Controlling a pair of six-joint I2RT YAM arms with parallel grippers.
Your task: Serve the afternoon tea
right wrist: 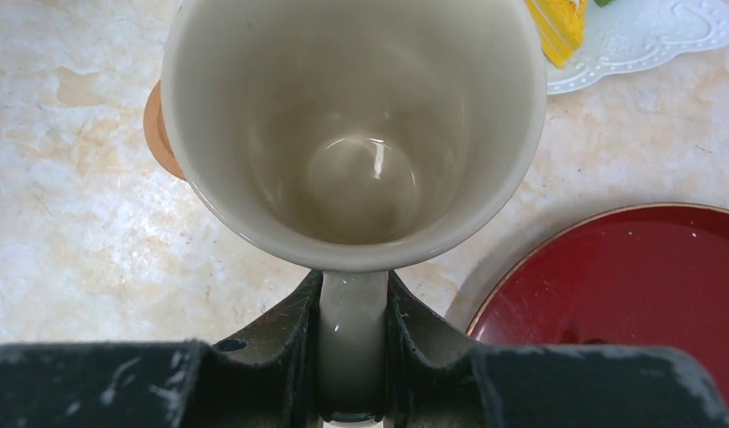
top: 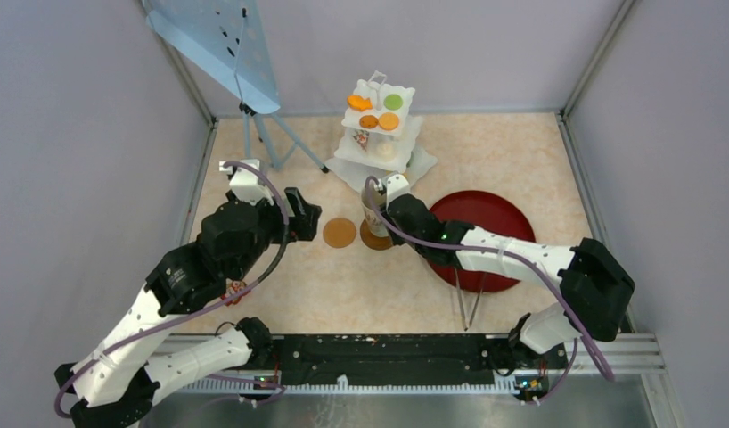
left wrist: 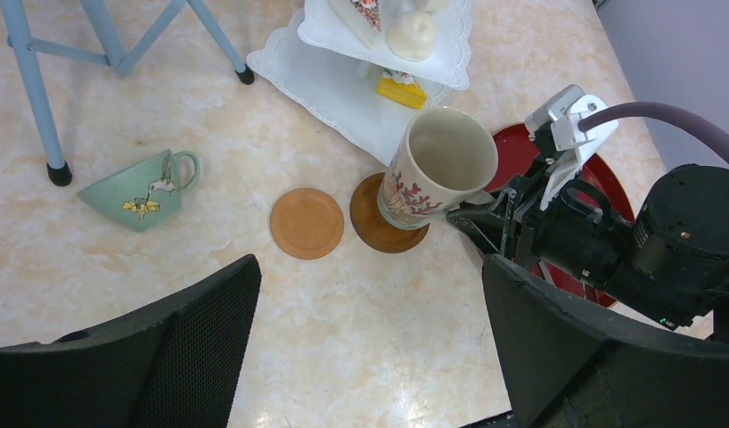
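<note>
The right fingers [right wrist: 285, 334] clamp the cream mug [left wrist: 437, 169] by its handle [right wrist: 352, 343], tilted over the dark coaster [left wrist: 374, 236] at their 12 o'clock; the left fingers [left wrist: 156, 357] gape empty, teal cup [left wrist: 134, 192] at 10 o'clock.

— Where is open tabletop found?

— A bare stretch of table [top: 343, 294] is seen between the two arms, on the near side of the light coaster [left wrist: 307, 223], whose top is uncovered. More bare surface is seen between that coaster and the teal cup [left wrist: 140, 192].

— And what is blocked?

— The dark coaster [left wrist: 379, 234] is covered by the cream mug [left wrist: 437, 169], which is held tilted by its handle in the right gripper [right wrist: 354, 308]. Behind it, the way is closed by the tiered stand [top: 381, 134]. At the left rear, passage is narrowed by the blue tripod legs [left wrist: 40, 89]. The red tray [top: 503, 214] is crossed by the right arm [top: 495, 254], and the tongs [top: 465, 321] are laid at its near rim.
</note>
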